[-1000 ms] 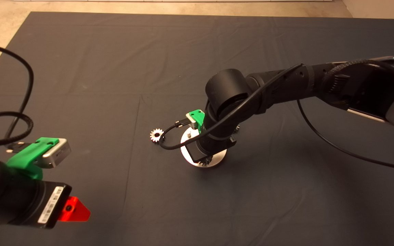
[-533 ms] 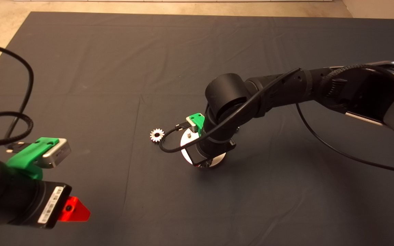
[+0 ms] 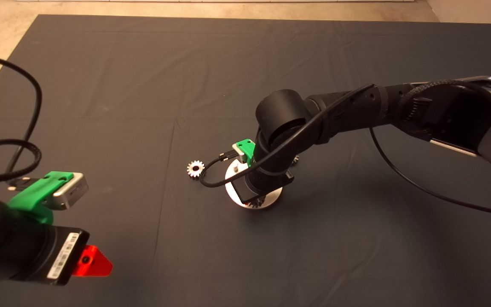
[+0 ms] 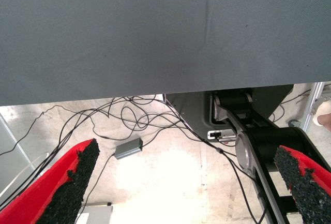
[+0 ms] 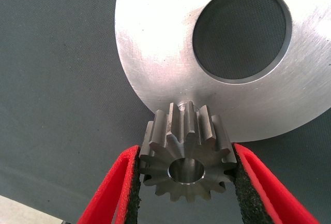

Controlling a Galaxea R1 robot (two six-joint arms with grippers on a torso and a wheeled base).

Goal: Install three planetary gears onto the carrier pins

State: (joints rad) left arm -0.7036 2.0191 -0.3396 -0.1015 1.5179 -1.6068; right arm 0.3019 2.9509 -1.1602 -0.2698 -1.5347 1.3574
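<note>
Both arms are chunky matte black tubes with fat cylindrical joints. Loose black cables loop off each one, and the right arm [image 3: 356, 108] has a braided sleeve section. The left arm [image 3: 11, 247] wears a white barcode sticker. Green plastic brackets hold silver camera boxes [image 3: 71, 191]; red fingers [image 5: 111, 193] have gritty black pads.

Three planetary gears show: two loose on the mat [image 3: 195, 169], one held over the disc [image 5: 185, 158]; one white disc [image 5: 155, 58]; one pin [image 3: 235, 168].
</note>
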